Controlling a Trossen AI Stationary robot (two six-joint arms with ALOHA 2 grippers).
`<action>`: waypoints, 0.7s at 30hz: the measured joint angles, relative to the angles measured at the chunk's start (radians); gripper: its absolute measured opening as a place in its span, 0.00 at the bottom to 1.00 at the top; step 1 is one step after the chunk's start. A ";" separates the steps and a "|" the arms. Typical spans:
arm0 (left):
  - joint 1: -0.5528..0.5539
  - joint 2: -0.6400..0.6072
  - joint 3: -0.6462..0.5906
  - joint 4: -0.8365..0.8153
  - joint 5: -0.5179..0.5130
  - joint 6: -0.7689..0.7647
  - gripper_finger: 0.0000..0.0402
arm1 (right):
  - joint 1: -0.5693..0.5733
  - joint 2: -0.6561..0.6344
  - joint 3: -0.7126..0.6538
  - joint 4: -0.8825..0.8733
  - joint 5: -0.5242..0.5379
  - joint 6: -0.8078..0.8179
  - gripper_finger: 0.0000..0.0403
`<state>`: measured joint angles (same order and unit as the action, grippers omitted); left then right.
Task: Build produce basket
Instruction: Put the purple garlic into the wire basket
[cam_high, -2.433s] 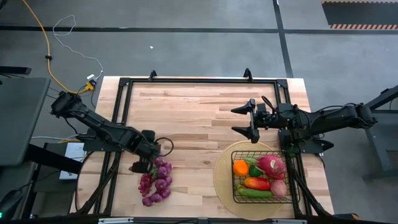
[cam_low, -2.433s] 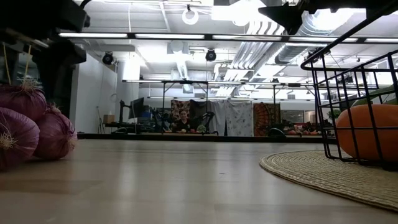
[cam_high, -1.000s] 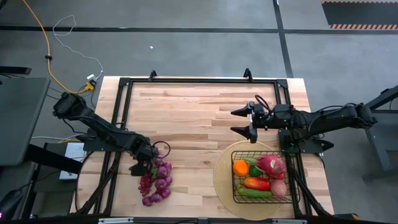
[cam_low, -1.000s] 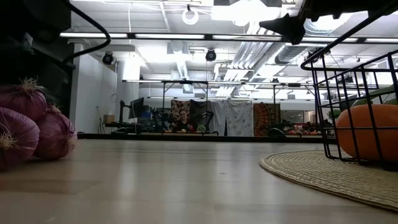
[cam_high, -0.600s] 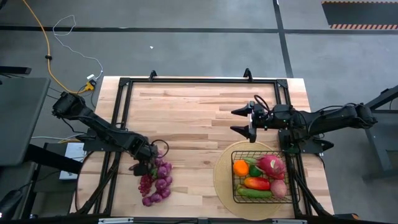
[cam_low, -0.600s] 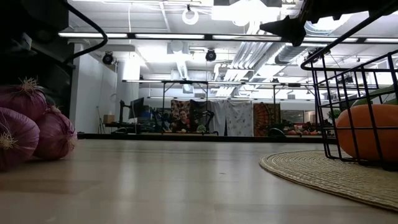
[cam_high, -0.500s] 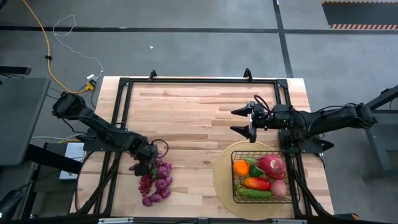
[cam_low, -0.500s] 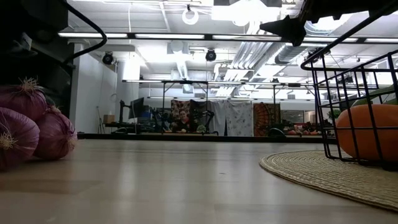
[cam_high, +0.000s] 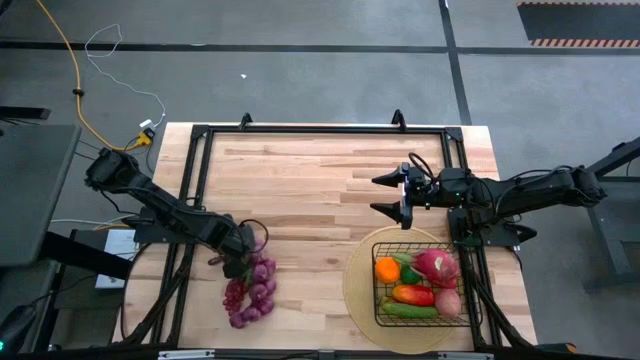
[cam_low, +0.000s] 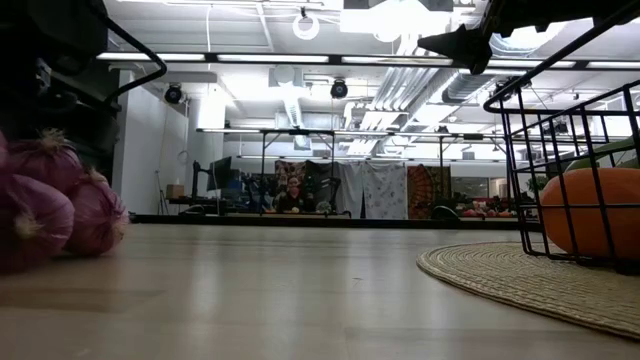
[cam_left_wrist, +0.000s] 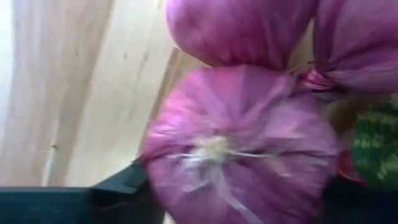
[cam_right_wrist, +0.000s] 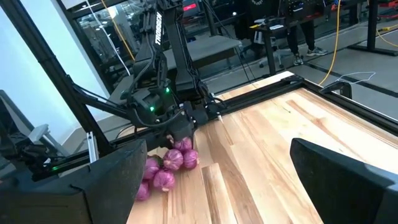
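I am closing the left pincer (cam_high: 237, 262) on the onion bunch (cam_high: 252, 292) at its top, judging this loose, light cluster likely to dangle, while the right pincer (cam_high: 389, 194) is hanging wide open above the desk (cam_high: 300, 180).

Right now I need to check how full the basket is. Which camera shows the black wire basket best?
The high view: it looks straight down into the basket, showing all the produce inside and the round woven mat beneath. The low view catches only one wire corner with the orange behind it. Neither wrist view shows the basket.
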<state>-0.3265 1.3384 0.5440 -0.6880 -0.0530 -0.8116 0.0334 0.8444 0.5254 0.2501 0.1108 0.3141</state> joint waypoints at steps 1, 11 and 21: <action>0.000 0.000 0.006 -0.009 -0.009 0.000 0.47 | 0.000 0.000 0.000 0.000 0.000 0.000 0.96; 0.036 -0.036 0.148 -0.118 -0.233 0.042 0.13 | 0.000 0.000 0.000 0.001 -0.001 -0.079 0.96; 0.194 -0.063 0.401 -0.128 -0.467 0.370 0.19 | 0.000 0.000 0.000 0.003 -0.034 -0.095 0.96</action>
<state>-0.1330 1.2751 0.9449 -0.8155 -0.5196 -0.4419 0.0331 0.8440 0.5254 0.2528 0.0772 0.2195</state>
